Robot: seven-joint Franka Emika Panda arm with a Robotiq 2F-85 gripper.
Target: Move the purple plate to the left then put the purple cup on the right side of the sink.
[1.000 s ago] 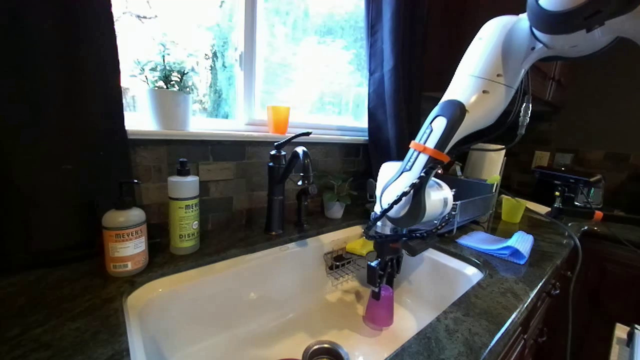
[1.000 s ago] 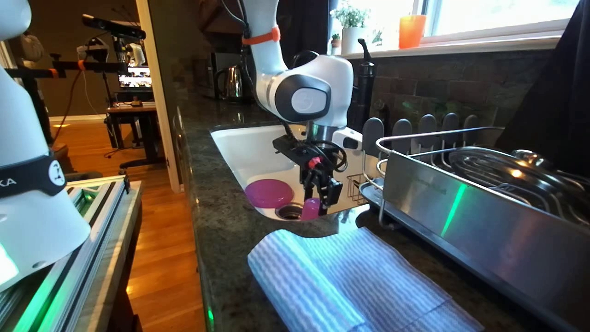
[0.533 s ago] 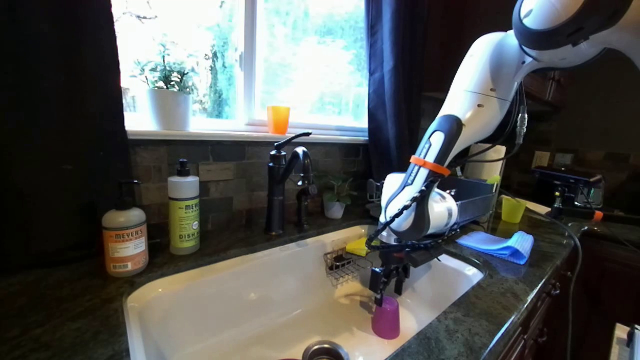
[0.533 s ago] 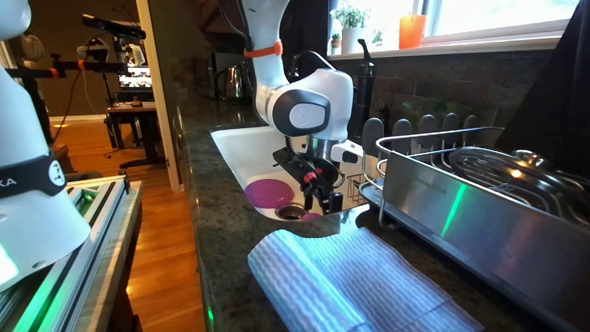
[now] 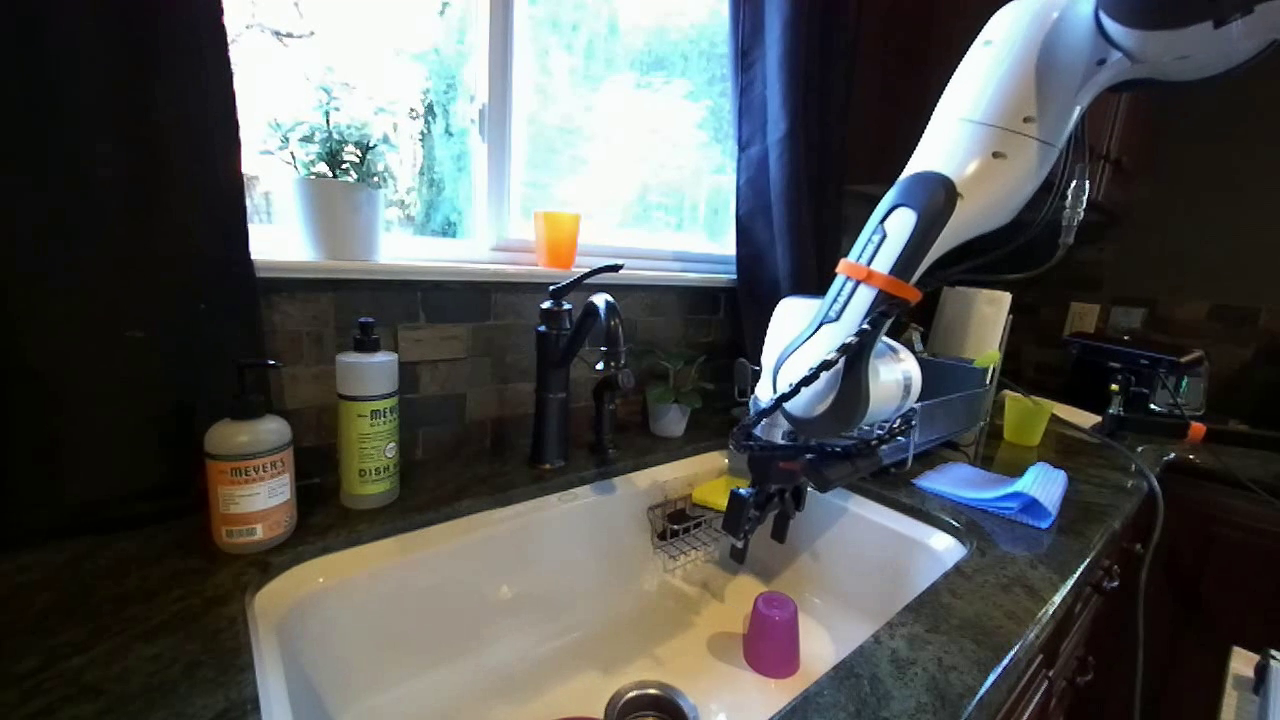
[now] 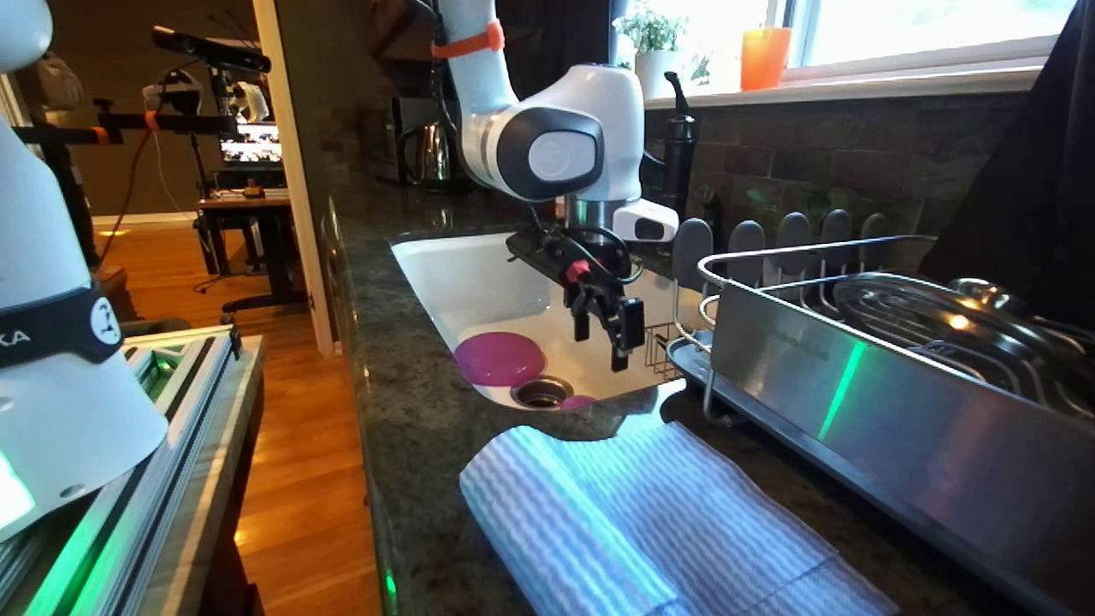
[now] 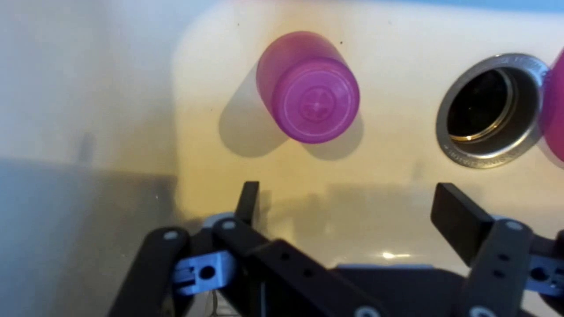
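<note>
The purple cup stands upside down on the floor of the white sink. In the wrist view the cup shows its round base, ahead of my fingers. In an exterior view only the top of the cup shows over the counter edge. The purple plate lies in the sink across the drain from the cup; the wrist view shows only an edge of the plate. My gripper is open and empty above the cup, apart from it. It also shows open in the wrist view.
The drain lies between cup and plate. A wire caddy with a yellow sponge hangs on the sink wall. The faucet stands behind. A dish rack and blue cloth are on the counter.
One second ago my gripper held the cup, slightly tilted. The cup has since come down to the sink floor, a little right in an exterior view. The gripper has opened and risen away.
</note>
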